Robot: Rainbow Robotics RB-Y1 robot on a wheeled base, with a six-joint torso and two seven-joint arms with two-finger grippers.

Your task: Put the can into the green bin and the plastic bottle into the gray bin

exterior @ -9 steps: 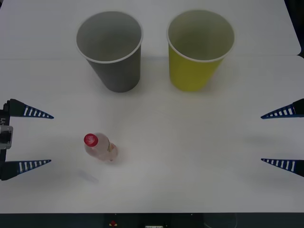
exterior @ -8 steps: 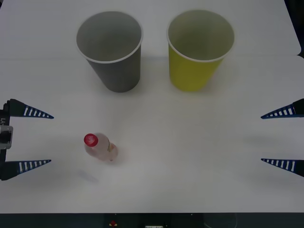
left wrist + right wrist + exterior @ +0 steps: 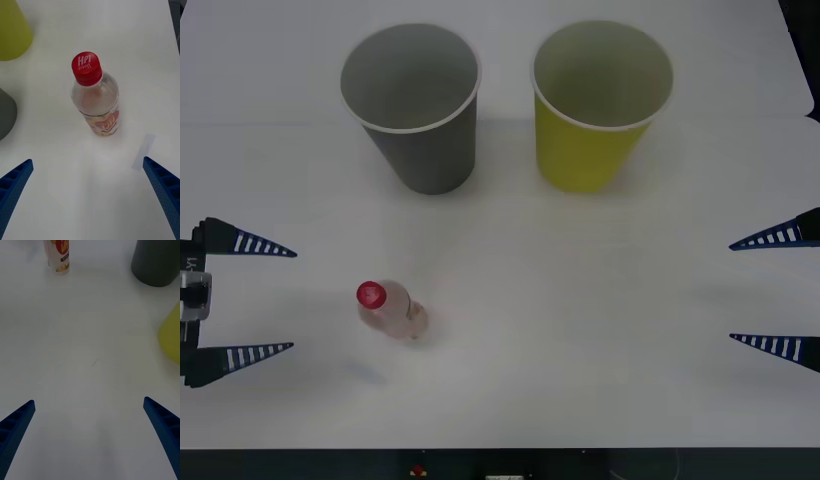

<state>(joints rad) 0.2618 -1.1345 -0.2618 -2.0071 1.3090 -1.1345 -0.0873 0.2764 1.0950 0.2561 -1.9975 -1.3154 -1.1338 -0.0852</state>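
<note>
Standing upright on the white worktop [image 3: 580,300]: a small clear plastic bottle [image 3: 388,309] with a red screw cap and a red, yellow and white label, untouched by either hand. Sitting beyond the bottle, well apart from it: a large dark gray paper-cup-shaped bin [image 3: 414,104] with a white rim and pale gray inside, upright and tapering to its base. Standing just beside that gray bin, on the side away from the bottle: a yellow cup [image 3: 598,102] of the same size and shape, upright too.

Hovering near the bottle, at the worktop's left edge: the left hand [image 3: 242,298], its blue ribbed fingers spread wide apart, pointing toward the bottle and gripping nothing. Framing the bottle in the left wrist view, the two fingertips apart from it on either side, with the red cap facing the camera. Lying flat on the worktop just beside the bottle's base in that view: a small pale strip [image 3: 143,151].

Waiting well apart from the bottle, at the opposite edge of the worktop: the right hand [image 3: 778,290], fingers likewise spread wide and holding nothing.
</note>
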